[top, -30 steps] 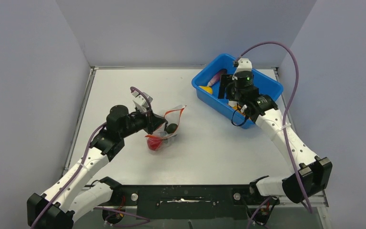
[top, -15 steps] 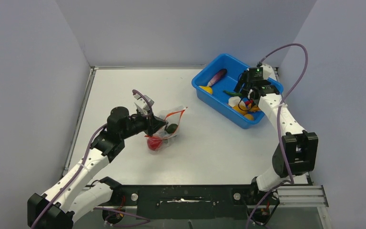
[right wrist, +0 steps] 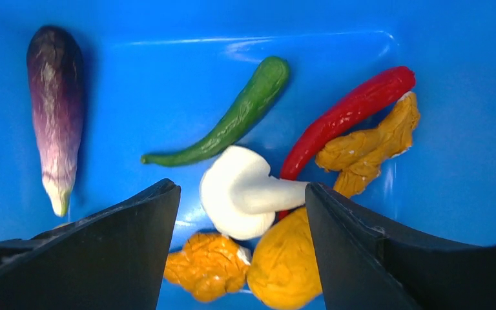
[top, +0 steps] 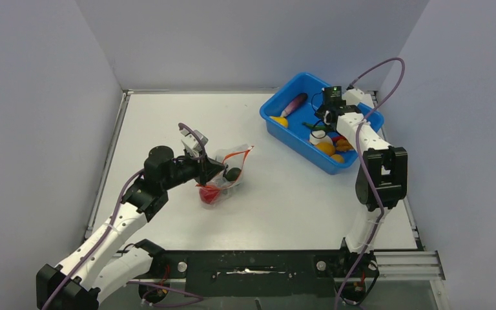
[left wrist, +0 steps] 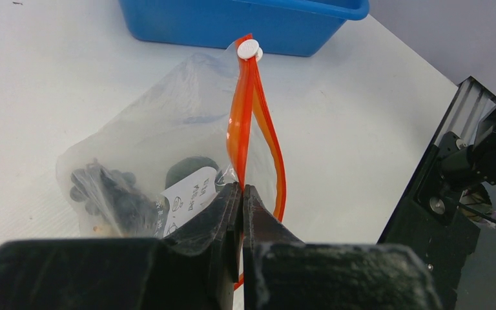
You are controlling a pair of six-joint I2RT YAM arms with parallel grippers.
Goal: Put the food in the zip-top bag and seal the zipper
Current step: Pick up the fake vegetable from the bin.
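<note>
**Top external view.** The zip-top bag [top: 231, 169] lies on the bench [top: 168, 123] left of centre. A red piece and a dark piece are already inside it. The left fingers [top: 214, 171] meet the bag at its near-left edge. The blue tub [top: 292, 143] stands well apart at the far right, and the right fingers [top: 325, 117] hang over its middle. The right arm is therefore the nearer one to the loose food.

**Left wrist view.** The left fingers [left wrist: 241, 197] are pinched closed on the lower end of the zipper [left wrist: 242, 110]. Its two orange strips run straight away from the fingers to a white slider tab [left wrist: 248, 48] and bow apart along the way, so the mouth is unsealed. Dark grapes [left wrist: 103, 190] sit in the bag's left corner.

**Right wrist view.** The right fingers [right wrist: 129, 248] are spread wide and hold nothing. The white mushroom [right wrist: 236, 190] lies directly in the gap between them. Its stem points toward the right-hand finger, so its long axis runs across the gap. A green chilli [right wrist: 232, 123] and a red chilli [right wrist: 349, 111] lie diagonally beyond it. The purple eggplant [right wrist: 55, 110] lies lengthwise at far left, outside the gap. Orange and yellow pieces [right wrist: 284, 265] touch the mushroom's near side, so the mushroom is judged the likeliest next pick.
</note>
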